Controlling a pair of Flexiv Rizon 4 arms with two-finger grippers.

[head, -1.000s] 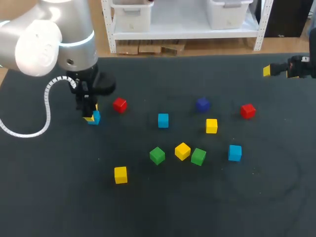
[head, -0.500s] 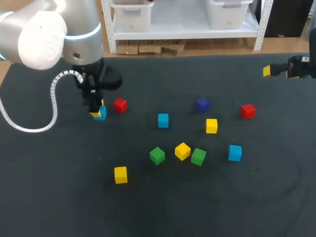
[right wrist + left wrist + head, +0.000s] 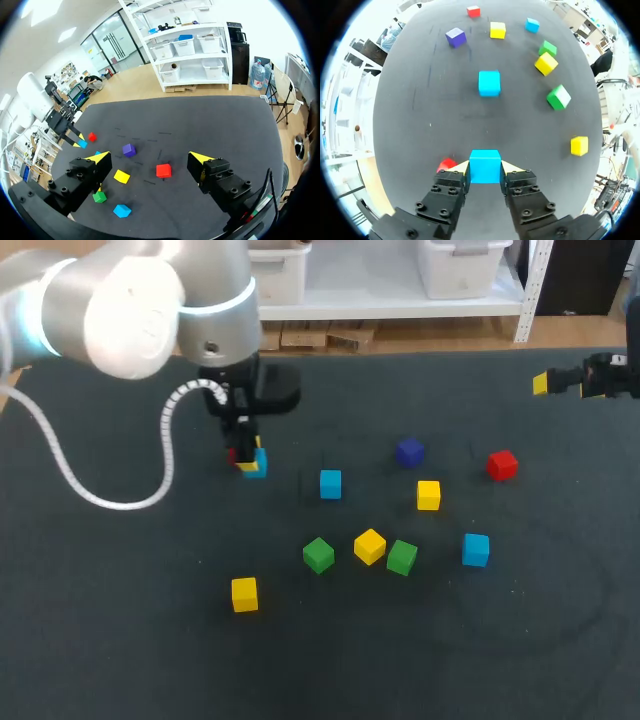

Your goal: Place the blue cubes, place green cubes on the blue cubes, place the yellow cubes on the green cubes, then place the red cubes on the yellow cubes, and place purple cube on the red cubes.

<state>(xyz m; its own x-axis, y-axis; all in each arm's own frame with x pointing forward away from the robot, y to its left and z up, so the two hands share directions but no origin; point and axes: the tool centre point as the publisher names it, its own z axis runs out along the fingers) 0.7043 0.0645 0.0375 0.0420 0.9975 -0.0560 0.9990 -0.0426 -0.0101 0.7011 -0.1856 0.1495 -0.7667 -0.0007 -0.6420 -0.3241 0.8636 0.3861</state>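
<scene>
Clamping blue cube [image 3: 485,162], L gripper [image 3: 485,168] well inside table [image 3: 150,660]; R gripper [image 3: 149,158] wide nr edge.

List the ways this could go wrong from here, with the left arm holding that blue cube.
1. The left gripper holds the blue cube by its fingertips only, so the cube may twist or slip when set down.
2. The red cube lies close beside one finger. A low move could knock it away.
3. The other blue cube lies straight ahead. A careless placement could bump it.
</scene>
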